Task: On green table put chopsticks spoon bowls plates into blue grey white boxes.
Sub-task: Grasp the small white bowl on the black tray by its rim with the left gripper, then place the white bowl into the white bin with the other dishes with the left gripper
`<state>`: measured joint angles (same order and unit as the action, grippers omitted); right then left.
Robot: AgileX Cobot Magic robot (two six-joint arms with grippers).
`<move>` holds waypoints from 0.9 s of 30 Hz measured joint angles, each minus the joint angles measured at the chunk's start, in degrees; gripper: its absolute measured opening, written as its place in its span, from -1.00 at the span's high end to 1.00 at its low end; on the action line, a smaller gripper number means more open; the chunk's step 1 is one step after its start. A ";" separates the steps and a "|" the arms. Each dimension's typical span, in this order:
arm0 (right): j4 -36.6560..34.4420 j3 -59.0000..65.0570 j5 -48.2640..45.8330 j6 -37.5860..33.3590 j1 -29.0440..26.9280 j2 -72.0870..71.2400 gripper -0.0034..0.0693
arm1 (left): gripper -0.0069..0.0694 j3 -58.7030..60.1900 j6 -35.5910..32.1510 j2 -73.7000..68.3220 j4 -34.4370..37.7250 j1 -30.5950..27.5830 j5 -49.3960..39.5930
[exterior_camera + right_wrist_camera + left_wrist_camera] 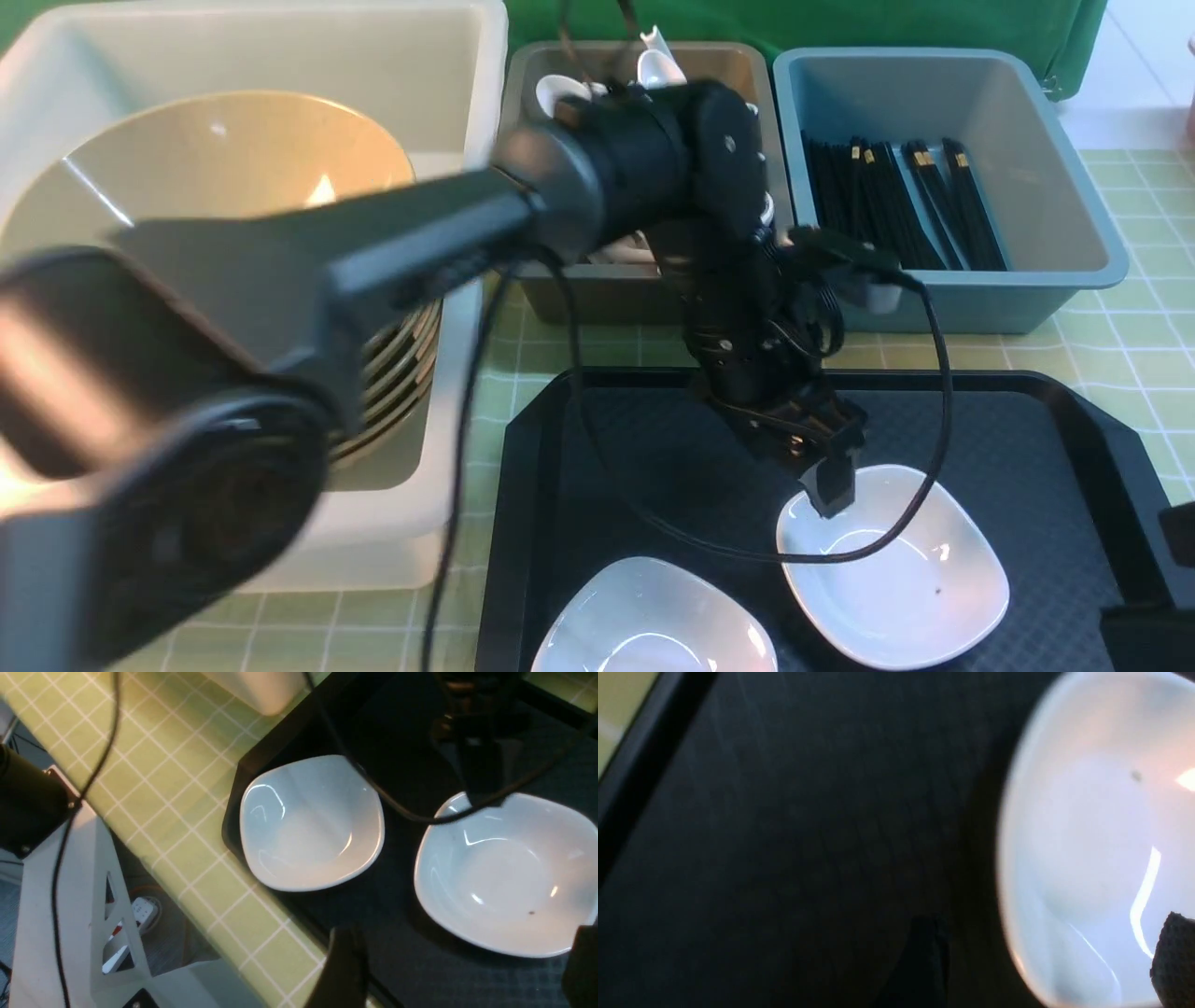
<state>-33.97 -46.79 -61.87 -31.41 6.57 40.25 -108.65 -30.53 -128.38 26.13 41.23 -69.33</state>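
So the left jaws gape wide astride the rim of one plate (906,579) on the black tray (1027,439); the right jaws are wide too, empty. That glossy rim might squirt out on closing and hit the other plate (653,616).

Front camera: high, looks forward and down across black tray (635,467). Left wrist: pressed close over tray floor, facing down, blurred. Right wrist: farther off, looking down on tray's near corner. All three share the specked plate (896,569).
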 joint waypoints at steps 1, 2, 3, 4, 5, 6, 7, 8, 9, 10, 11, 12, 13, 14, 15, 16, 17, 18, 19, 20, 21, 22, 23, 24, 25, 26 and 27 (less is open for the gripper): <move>-0.01 0.00 0.01 0.00 0.11 0.00 -0.70 | -0.65 -0.15 -0.14 -0.52 0.21 0.00 0.00; -0.01 0.00 -0.06 0.00 0.85 -0.05 -0.70 | -0.64 -0.90 -0.84 -1.96 1.99 0.00 -0.04; 0.07 0.00 -0.06 0.00 1.28 -0.05 -0.70 | -0.63 -1.20 -1.69 -3.03 3.60 0.00 -0.04; 0.23 0.00 -0.12 0.00 1.61 -0.11 -0.70 | -0.61 -1.30 -2.47 -3.99 5.09 0.00 -0.04; 0.36 0.00 -0.12 0.00 1.89 -0.11 -0.70 | -0.52 -1.36 -3.81 -4.87 7.37 0.00 -0.04; 0.62 0.00 -0.12 0.00 2.12 -0.11 -0.70 | -0.40 -1.35 -4.87 -5.79 9.58 0.00 -0.13; 0.89 0.00 -0.12 0.04 2.30 -0.11 -0.70 | -0.26 -1.47 -5.47 -6.31 10.91 0.00 -0.13; 1.02 0.00 -0.12 0.04 2.51 -0.11 -0.70 | -0.17 -1.54 -5.76 -6.58 11.39 0.00 -0.04; 1.08 0.00 -0.12 0.04 2.66 -0.11 -0.70 | 0.01 -1.65 -5.95 -7.02 11.94 0.00 0.01; 1.08 0.00 -0.12 0.04 2.72 -0.11 -0.70 | 0.09 -1.68 -5.94 -7.16 12.00 0.00 0.01; 1.08 0.00 -0.12 0.04 3.04 -0.11 -0.70 | 0.42 -1.73 -5.94 -7.55 11.84 0.00 0.08; 1.08 0.00 -0.12 0.04 3.14 -0.11 -0.70 | 0.56 -1.73 -5.76 -7.66 11.49 0.00 0.14; 1.09 0.00 -0.12 0.04 3.19 -0.11 -0.70 | 0.69 -1.73 -5.50 -7.66 11.16 0.00 0.14; 1.09 0.00 -0.12 0.04 3.19 -0.11 -0.70 | 0.73 -1.79 -5.29 -7.60 11.04 0.00 0.14; 1.09 0.00 -0.12 0.04 3.19 -0.11 -0.70 | 0.78 -1.79 -4.70 -7.13 10.80 0.00 0.07; 1.09 0.00 -0.12 0.04 3.19 -0.11 -0.70 | 0.78 -1.79 -4.71 -7.03 10.75 0.00 0.01; 1.09 0.00 -0.06 0.04 3.19 -0.11 -0.70 | 0.78 -1.79 -4.56 -6.46 10.36 0.00 0.01; 1.03 0.00 0.18 -0.12 3.19 -0.11 -0.70 | 0.78 -1.79 -4.14 -4.88 9.53 0.00 -0.05; 0.56 0.00 0.42 -0.62 3.19 -0.11 -0.70 | 0.78 -1.79 -3.66 -3.35 8.87 -0.11 -0.05; -0.63 0.00 0.49 -2.11 3.19 -0.11 -0.70 | 0.78 -1.79 -2.96 -1.46 7.84 -0.27 -0.05; -0.99 0.00 0.55 -2.46 3.19 -0.11 -0.70 | 0.78 -1.79 -2.82 -0.62 7.64 -0.34 -0.05; -4.81 0.00 0.71 -7.10 3.19 -0.11 -0.69 | 0.78 -1.79 -0.48 3.28 6.22 -1.05 -0.10; -7.30 0.00 0.64 -9.67 3.19 0.09 -0.68 | 0.78 -1.79 1.60 6.06 5.26 -1.53 -0.22; -10.70 -0.06 0.46 -12.31 3.19 0.44 -0.66 | 0.78 -1.79 3.56 8.46 4.55 -2.39 -0.40; -12.02 -0.11 0.30 -13.51 3.19 0.66 -0.64 | 0.78 -1.79 4.60 9.66 4.20 -2.80 -0.52; -14.85 -0.54 -0.23 -16.14 3.19 1.44 -0.59 | 0.78 -1.79 6.56 12.18 3.69 -3.79 -0.69; -16.74 -1.26 -0.87 -18.25 3.19 2.26 -0.52 | 0.78 -1.72 8.73 15.43 3.47 -5.32 -0.85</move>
<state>-50.71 -48.05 -62.75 -49.66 9.76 42.51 -110.37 -21.80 -112.95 29.60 35.91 -70.19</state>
